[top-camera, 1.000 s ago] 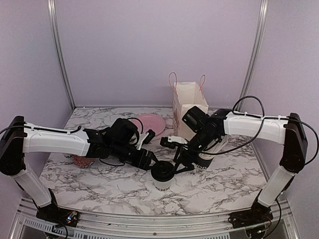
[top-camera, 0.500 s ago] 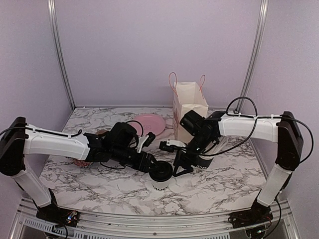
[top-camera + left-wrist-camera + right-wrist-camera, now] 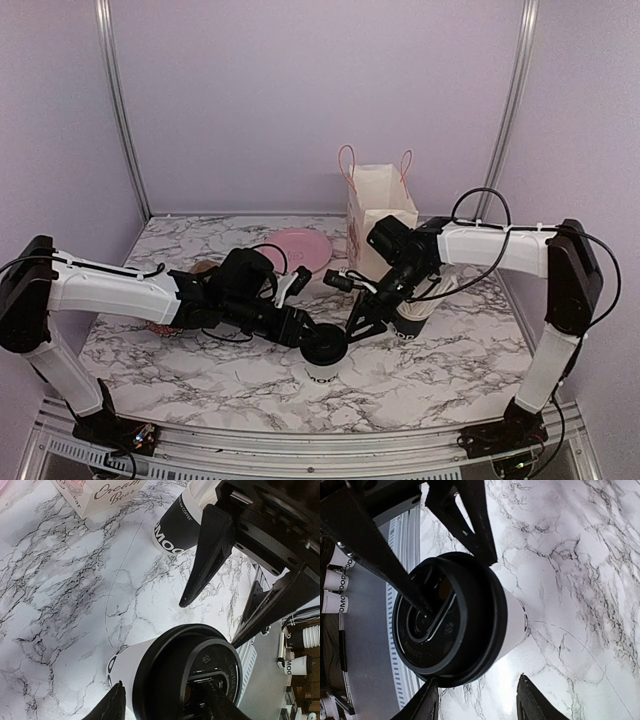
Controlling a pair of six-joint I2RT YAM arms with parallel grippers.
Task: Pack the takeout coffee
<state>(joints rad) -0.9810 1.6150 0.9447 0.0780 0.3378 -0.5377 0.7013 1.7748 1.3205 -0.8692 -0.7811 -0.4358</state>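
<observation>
Marble table (image 3: 200, 372), arms (image 3: 110, 287) (image 3: 500, 246) stretched inward, left claw (image 3: 165, 689) astride takeout coffee (image 3: 325, 352) lid, grip unclear, right claw (image 3: 478, 681) open

Takeout cup (image 3: 322, 372) is white, its lid (image 3: 326, 343) black; table (image 3: 200, 370) is grey-veined white marble; plate (image 3: 305, 247) beside the cream bag (image 3: 380, 205) is pink.

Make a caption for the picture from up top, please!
Left hand and right hand meet at a black-lidded white coffee cup on the marble table, paper bag behind.
</observation>
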